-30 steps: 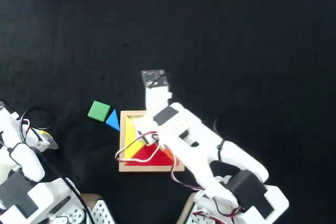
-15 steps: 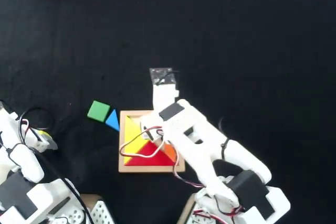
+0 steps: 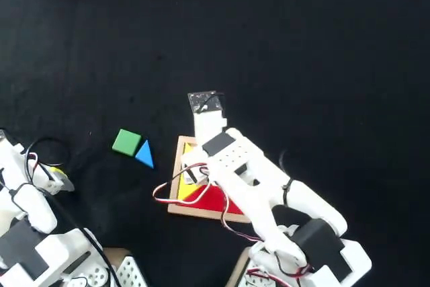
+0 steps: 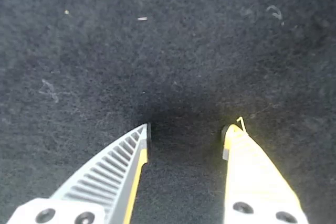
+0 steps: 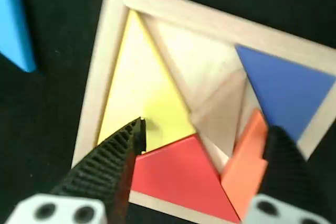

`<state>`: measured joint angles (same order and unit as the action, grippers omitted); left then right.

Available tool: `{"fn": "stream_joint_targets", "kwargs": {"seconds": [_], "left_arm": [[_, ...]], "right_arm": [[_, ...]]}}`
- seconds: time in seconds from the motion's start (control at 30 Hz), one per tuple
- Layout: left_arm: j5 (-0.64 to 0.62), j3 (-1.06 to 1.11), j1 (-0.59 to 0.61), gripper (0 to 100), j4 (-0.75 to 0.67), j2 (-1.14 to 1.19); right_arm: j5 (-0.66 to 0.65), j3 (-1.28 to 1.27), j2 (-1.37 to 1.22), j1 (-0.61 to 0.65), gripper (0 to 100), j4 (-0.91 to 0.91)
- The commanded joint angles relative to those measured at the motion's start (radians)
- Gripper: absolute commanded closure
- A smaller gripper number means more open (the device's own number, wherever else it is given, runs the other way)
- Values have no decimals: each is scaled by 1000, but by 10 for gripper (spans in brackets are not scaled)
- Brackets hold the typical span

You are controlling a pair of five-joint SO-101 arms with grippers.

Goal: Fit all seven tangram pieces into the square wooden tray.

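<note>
Item 1: left gripper point(image 4: 186, 129), at the table's left edge. Fingers parted, nothing between them, over bare black cloth point(image 3: 322, 65).

Item 2: green square point(image 3: 126, 142), loose on the cloth, left of the tray.

Item 3: light blue triangle point(image 3: 144, 154), just beside the green square, between it and the tray.

Item 4: square wooden tray point(image 5: 100, 66), lying slightly askew. It holds a yellow triangle point(image 5: 139, 93), red triangle point(image 5: 173, 169), orange piece point(image 5: 244, 166) and dark blue triangle point(image 5: 286, 90); bare wood shows in the middle.

Item 5: right gripper point(image 5: 206, 127), above the tray. Fingers spread wide, holding nothing.
</note>
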<state>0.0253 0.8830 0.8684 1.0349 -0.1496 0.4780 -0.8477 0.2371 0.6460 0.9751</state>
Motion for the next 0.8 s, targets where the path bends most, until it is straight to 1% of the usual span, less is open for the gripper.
{"fn": "stream_joint_targets", "kwargs": {"seconds": [0.0,0.1,0.3,0.4,0.47,0.57,0.77], "left_arm": [[-9,-25,4,770,-11,8],[-9,-25,4,770,-12,8],[-9,-25,4,770,-12,8],[-9,-25,4,770,-12,8],[-9,-25,5,770,-11,8],[-8,-25,7,770,-11,8],[-6,-27,7,770,-9,8]], "right_arm": [[3,24,27,8,659,3],[-3,87,28,2,714,28],[-5,343,27,3,802,227],[-6,390,19,2,841,265],[-11,387,18,2,889,245],[-69,348,18,-8,965,172],[-78,213,21,-84,985,-37]]}}
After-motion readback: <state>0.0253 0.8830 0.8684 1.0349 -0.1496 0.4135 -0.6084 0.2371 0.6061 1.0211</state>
